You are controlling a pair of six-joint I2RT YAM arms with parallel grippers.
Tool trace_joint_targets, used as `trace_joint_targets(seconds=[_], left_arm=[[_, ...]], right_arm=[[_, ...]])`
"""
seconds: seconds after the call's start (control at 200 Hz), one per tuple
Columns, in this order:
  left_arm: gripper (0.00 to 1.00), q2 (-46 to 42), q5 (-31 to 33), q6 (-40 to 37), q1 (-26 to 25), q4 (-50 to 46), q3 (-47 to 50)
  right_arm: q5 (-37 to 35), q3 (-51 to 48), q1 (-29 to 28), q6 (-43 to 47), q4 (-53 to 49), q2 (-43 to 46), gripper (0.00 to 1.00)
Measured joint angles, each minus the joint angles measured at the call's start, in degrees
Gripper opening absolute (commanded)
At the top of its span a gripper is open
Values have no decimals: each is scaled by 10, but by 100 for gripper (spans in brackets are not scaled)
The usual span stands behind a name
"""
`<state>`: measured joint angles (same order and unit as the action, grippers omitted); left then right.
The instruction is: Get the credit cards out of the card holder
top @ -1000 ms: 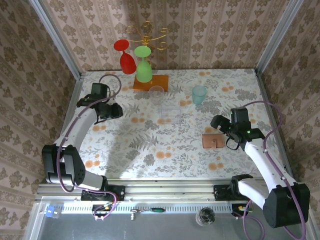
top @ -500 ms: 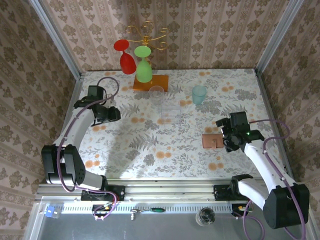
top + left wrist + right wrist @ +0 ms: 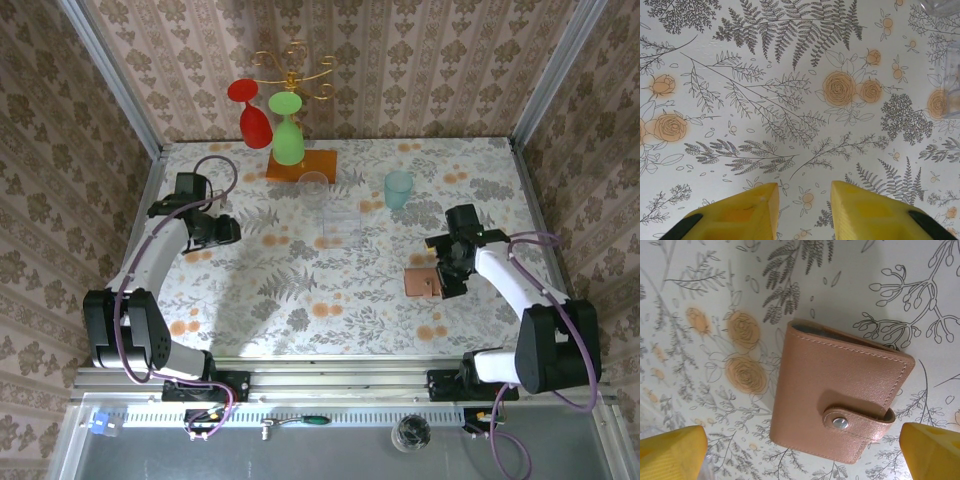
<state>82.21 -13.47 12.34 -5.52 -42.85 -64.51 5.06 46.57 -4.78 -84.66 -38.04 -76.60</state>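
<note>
Floral-patterned surface (image 3: 300, 300), closed card holder (image 3: 840, 390) lay flat beneath right hand (image 3: 802, 452), which was spread wide, left hand (image 3: 801, 212) stood slightly apart, empty.

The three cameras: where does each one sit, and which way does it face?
Top external: high behind the bases, facing down at the table; both arms, left claw, right claw.
Left wrist: on that arm, facing down at the flowered table; two yellow fingers.
Right wrist: facing down at the closed card holder between its wide-apart fingers.
Shared: top and right wrist views show the card holder.
</note>
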Motion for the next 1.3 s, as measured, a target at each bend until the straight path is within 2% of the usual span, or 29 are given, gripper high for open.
trace_joint_targets(seconds=[0.58, 1.3], left_arm=[[33, 0, 0, 0, 0, 0, 0], [34, 0, 0, 0, 0, 0, 0]], right_arm=[[17, -9, 4, -32, 40, -96, 93], [28, -16, 9, -40, 42, -95, 73]])
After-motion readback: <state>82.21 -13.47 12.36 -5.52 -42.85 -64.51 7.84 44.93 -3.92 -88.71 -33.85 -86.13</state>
